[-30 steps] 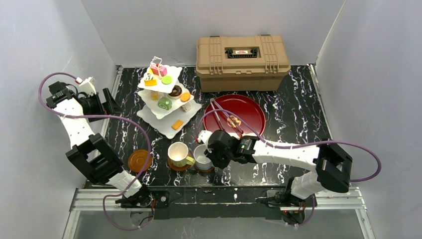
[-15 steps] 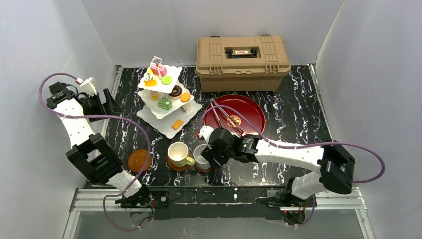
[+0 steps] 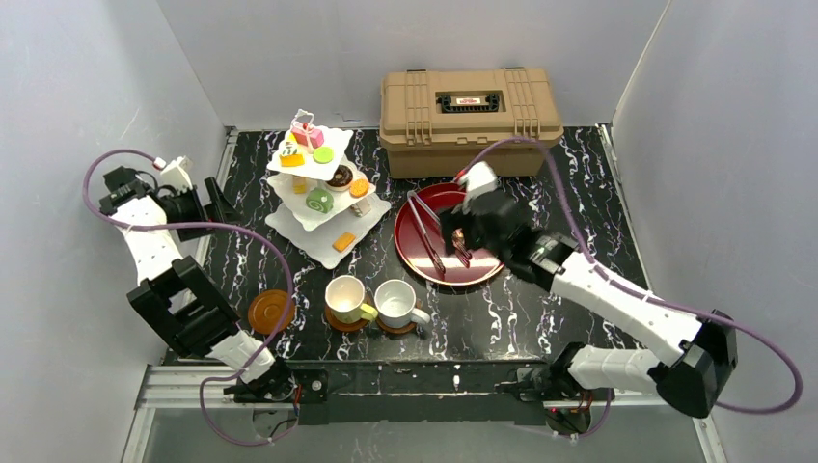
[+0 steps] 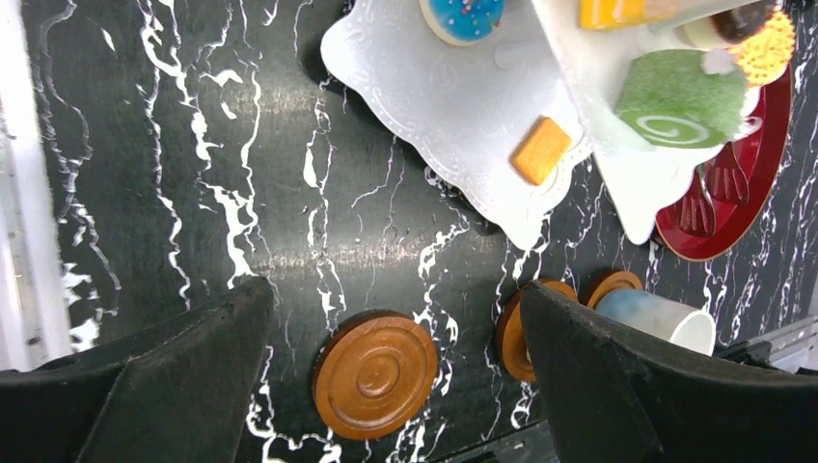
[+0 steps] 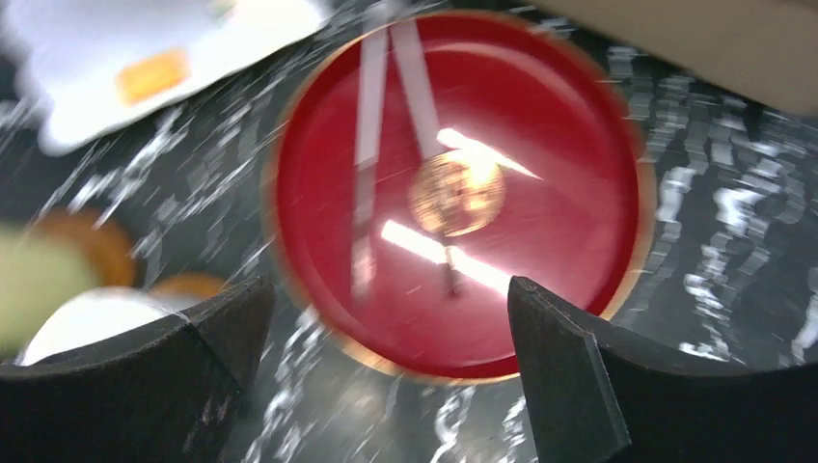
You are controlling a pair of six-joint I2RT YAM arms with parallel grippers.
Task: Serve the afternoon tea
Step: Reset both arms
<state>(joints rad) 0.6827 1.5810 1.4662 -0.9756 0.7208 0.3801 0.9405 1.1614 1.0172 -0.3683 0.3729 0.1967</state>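
Marble-black desk point(image 3: 598, 183), afternoon tea service, part laid.

Top view. White three-tier stand point(image 3: 289, 224) at left rear, its tiers stocked with pastries point(image 3: 323, 154). Cream-yellow mug point(image 3: 345, 297) and white mug point(image 3: 397, 303) stand side by side near the front edge, each on one of the coasters point(image 3: 349, 323). Spare coaster point(image 3: 271, 312) lies bare to their left. Red tray point(image 3: 400, 241) sits right of the stand, with tongs point(image 3: 424, 231) lying in it. Tan case point(image 3: 470, 121) is shut at the rear. Right claw point(image 3: 461, 230) hangs over the tray, well apart from both mugs. Left claw point(image 3: 207, 198) is raised at the left edge, beside the stand.

Left wrist view. Left claw point(image 4: 393, 292) spread wide, nothing between its fingers. The spare coaster point(image 4: 374, 374) lies directly below the gap. Blue donut point(image 4: 463, 14), orange cake point(image 4: 541, 149) and green roll point(image 4: 675, 96) rest on the stand further off.

Right wrist view, blurred. Right claw point(image 5: 388, 289) spread wide and empty. The tray point(image 5: 280, 212) fills the middle of the frame beneath it. A round golden-brown item point(image 5: 455, 193) lies at the tray's centre beside the tongs point(image 5: 371, 164), just ahead of the gap; it is too smeared to name.

Assessment. Mugs and stand appear served. Outstanding, by the look of it: the item on the tray, and perhaps a use for the bare coaster.
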